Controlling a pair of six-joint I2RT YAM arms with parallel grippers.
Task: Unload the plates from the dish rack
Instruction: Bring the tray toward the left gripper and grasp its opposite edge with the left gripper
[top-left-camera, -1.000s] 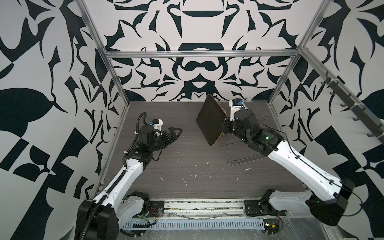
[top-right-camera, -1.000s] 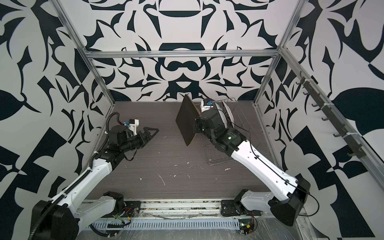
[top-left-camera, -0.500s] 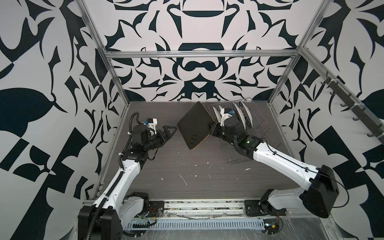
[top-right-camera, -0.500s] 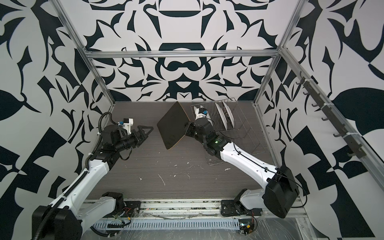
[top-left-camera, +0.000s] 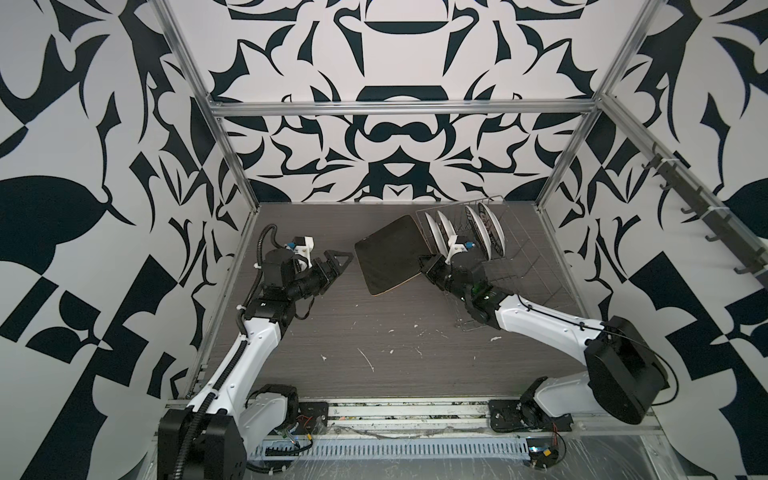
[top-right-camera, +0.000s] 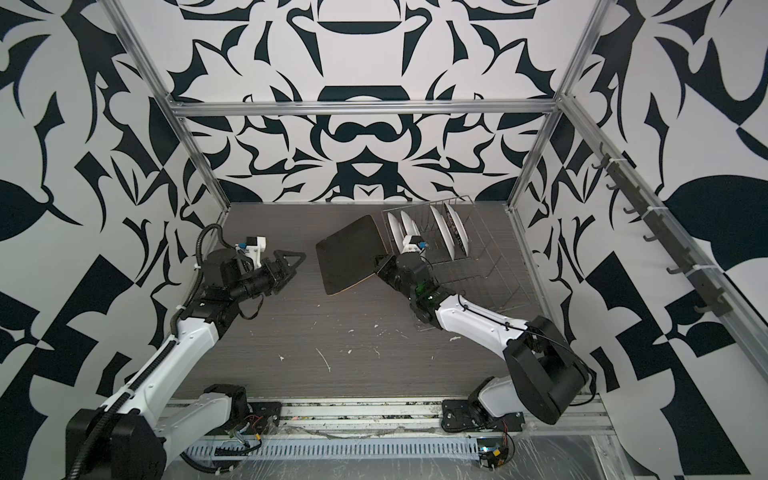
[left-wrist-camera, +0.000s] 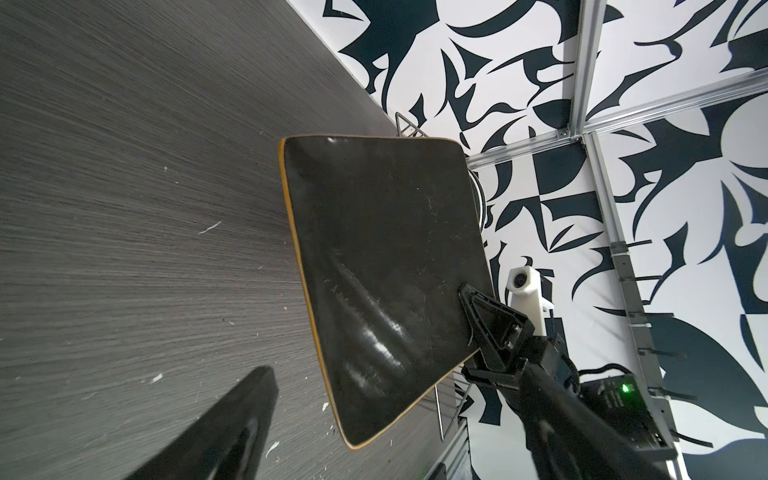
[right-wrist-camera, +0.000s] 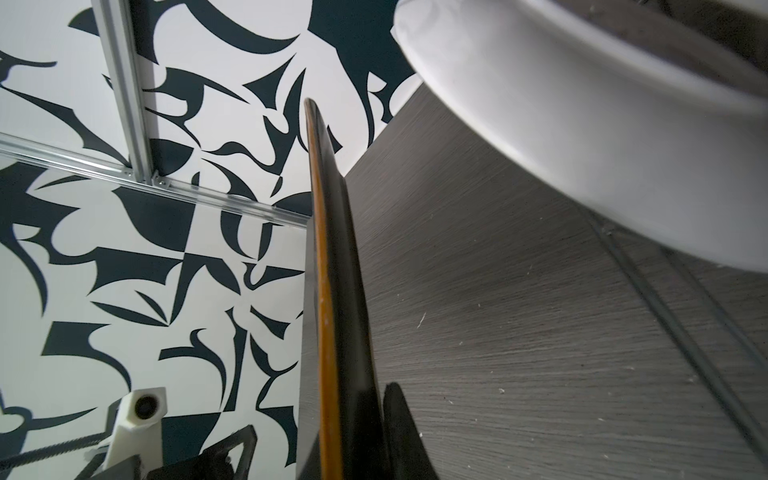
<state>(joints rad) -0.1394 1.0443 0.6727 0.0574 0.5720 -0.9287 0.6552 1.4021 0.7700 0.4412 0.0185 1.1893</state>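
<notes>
Within 1 second the right hand (top-left-camera: 429, 266), clamped on the dark plate (top-left-camera: 388, 257), has swung it clear of the dish rack (top-left-camera: 523, 270), over the counter (top-left-camera: 374, 332). The left hand (top-left-camera: 338, 261) waits open just beside it, likely for handover; white plates (top-left-camera: 478, 226) remain racked.

Dark woodgrain table (top-left-camera: 395, 374), white flecks (top-left-camera: 365, 359), patterned walls (top-left-camera: 399, 124), hook rail (top-left-camera: 704, 205)

A dark grey wood-grain tabletop (top-left-camera: 395, 353), flecked with white scuffs, sits between black-and-white patterned walls (top-left-camera: 395, 62). Aluminium frame bars (top-left-camera: 399, 109) cross above the tabletop's far edge. A rail of dark hooks (top-left-camera: 702, 208) lines the wall beside the tabletop.
</notes>
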